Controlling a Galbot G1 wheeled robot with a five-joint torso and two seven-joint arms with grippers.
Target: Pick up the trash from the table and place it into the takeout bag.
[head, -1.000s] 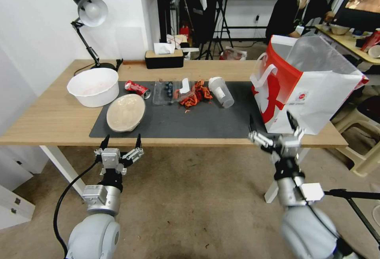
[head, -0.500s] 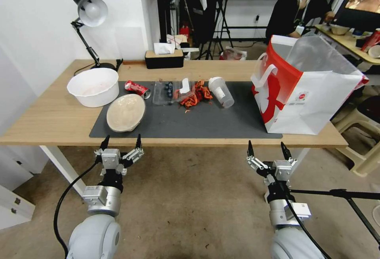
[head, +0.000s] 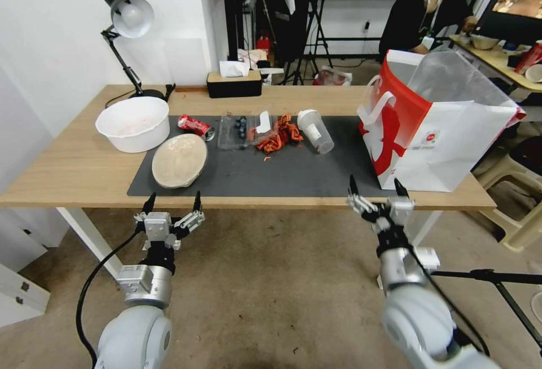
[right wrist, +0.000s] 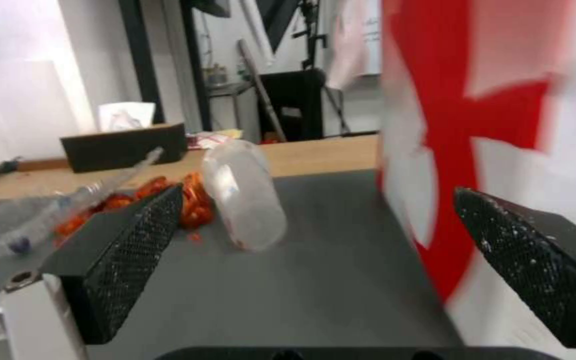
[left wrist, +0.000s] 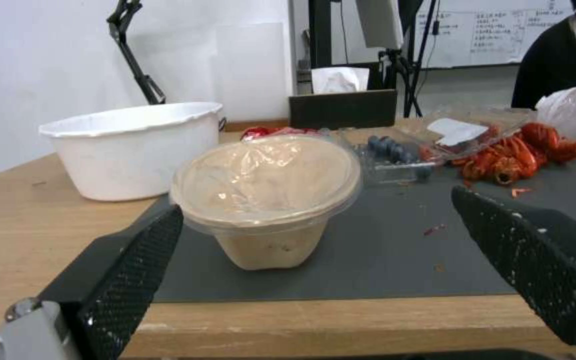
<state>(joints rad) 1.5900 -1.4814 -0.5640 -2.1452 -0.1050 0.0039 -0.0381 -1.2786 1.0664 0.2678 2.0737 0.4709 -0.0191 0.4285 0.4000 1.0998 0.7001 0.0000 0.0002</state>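
Trash lies on the dark mat of the table: a beige oval lidded tub, a crushed red can, a clear tray with blueberries, red shell scraps and a clear plastic cup on its side. The takeout bag stands open at the table's right end. My left gripper hangs open below the front edge, facing the tub. My right gripper is open at the front edge, just left of the bag's corner, facing the cup and the bag.
A white bowl sits left of the mat, with a desk lamp behind it. A black tissue box stands at the back edge. A beige stool and a tripod leg are on the right.
My right gripper dropped away from the bag's front corner, then came forward and shifted slightly left to the table edge. The left arm and the trash have not moved.
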